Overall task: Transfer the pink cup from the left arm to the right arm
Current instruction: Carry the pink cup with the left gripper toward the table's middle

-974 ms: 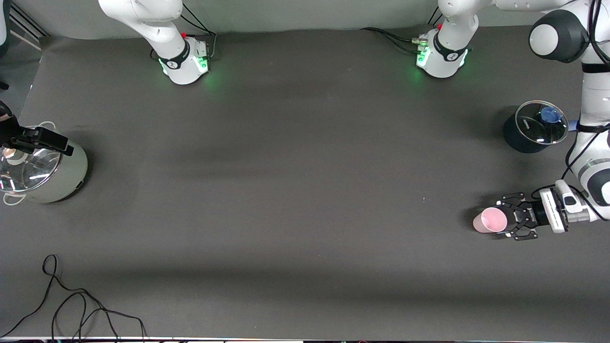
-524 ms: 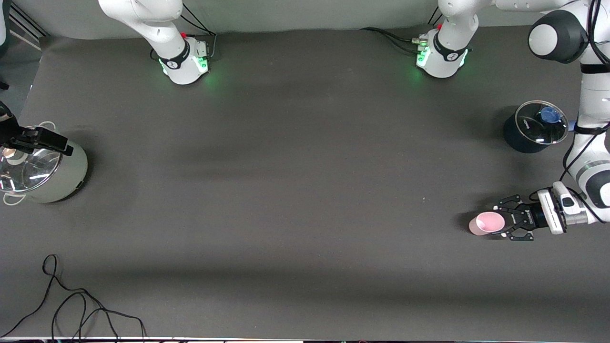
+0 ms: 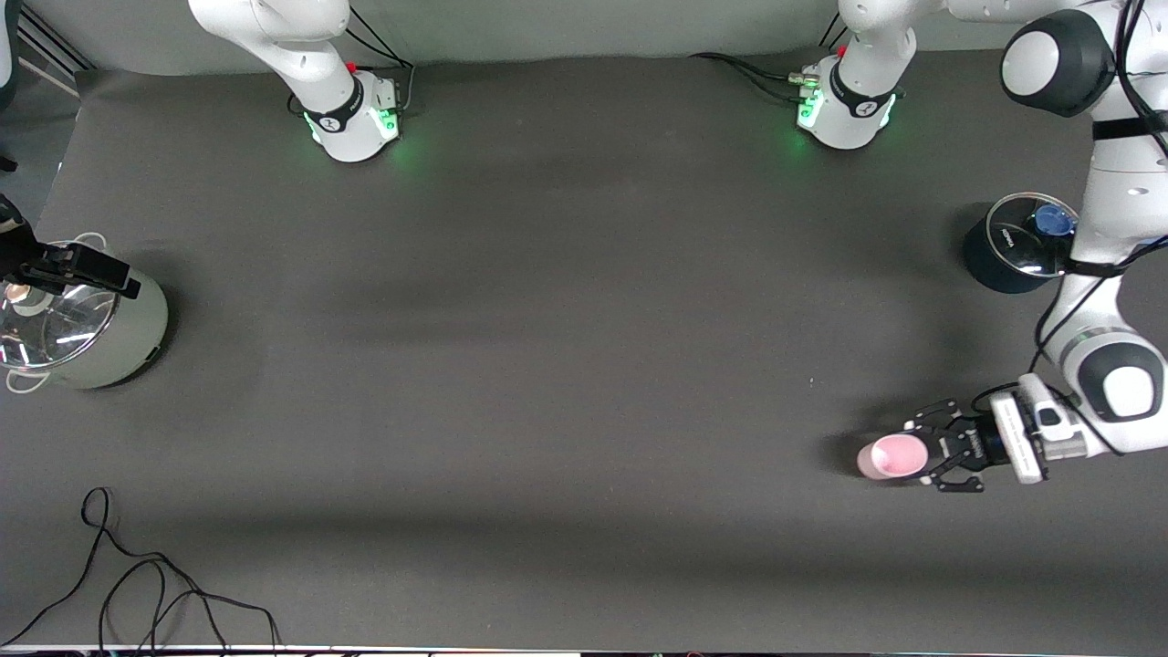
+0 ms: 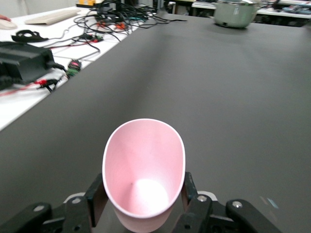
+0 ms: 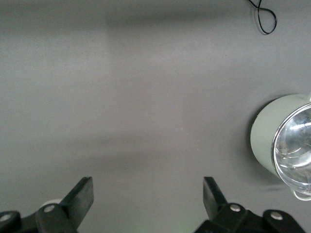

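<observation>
The pink cup (image 3: 887,457) is small, pale and tapered. My left gripper (image 3: 915,453) is shut on it, one finger on each side of the whole cup, over the table at the left arm's end. In the left wrist view the cup (image 4: 144,170) shows its empty inside, gripped low between the fingers of the left gripper (image 4: 142,200). My right gripper (image 3: 66,265) waits over the pale green pot (image 3: 100,339) at the right arm's end. In the right wrist view it (image 5: 147,190) is open and empty.
The pale green pot with a glass lid also shows in the right wrist view (image 5: 265,138) and the left wrist view (image 4: 235,12). A dark pot (image 3: 999,258) with a glass lid stands near the left arm. A black cable (image 3: 137,584) lies at the table's front corner.
My left gripper has carried the pink cup toward the front camera and toward the right arm's end. The right arm has not moved.
</observation>
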`<state>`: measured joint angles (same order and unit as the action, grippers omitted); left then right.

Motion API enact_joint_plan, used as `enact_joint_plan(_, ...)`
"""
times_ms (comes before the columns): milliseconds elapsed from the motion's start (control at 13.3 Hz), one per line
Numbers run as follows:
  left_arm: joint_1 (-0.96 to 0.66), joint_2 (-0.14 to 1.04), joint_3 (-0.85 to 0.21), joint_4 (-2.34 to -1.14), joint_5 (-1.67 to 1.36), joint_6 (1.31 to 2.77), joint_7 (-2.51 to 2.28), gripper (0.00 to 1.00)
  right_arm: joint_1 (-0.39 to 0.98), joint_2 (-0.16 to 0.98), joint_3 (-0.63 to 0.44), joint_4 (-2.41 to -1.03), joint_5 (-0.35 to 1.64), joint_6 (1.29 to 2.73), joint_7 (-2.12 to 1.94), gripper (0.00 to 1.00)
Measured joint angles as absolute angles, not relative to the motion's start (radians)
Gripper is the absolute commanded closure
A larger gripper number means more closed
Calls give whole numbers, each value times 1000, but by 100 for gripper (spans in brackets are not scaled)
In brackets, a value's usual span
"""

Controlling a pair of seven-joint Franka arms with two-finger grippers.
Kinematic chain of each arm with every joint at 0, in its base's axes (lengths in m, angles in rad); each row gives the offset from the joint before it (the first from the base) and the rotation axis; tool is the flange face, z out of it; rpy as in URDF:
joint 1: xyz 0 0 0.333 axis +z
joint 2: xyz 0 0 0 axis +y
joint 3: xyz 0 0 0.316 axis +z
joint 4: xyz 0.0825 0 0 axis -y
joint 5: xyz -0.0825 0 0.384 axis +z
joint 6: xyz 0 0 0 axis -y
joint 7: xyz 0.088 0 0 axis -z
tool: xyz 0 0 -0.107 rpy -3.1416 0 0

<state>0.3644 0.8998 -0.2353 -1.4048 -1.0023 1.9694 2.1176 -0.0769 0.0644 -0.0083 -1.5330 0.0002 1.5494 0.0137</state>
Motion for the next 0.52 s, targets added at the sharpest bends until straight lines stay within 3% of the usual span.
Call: enact_joint_plan(524, 80, 899, -308, -1316, -1003, 2278, 1792, 100, -77, 65, -9, -1533, 0, 1549, 14, 0)
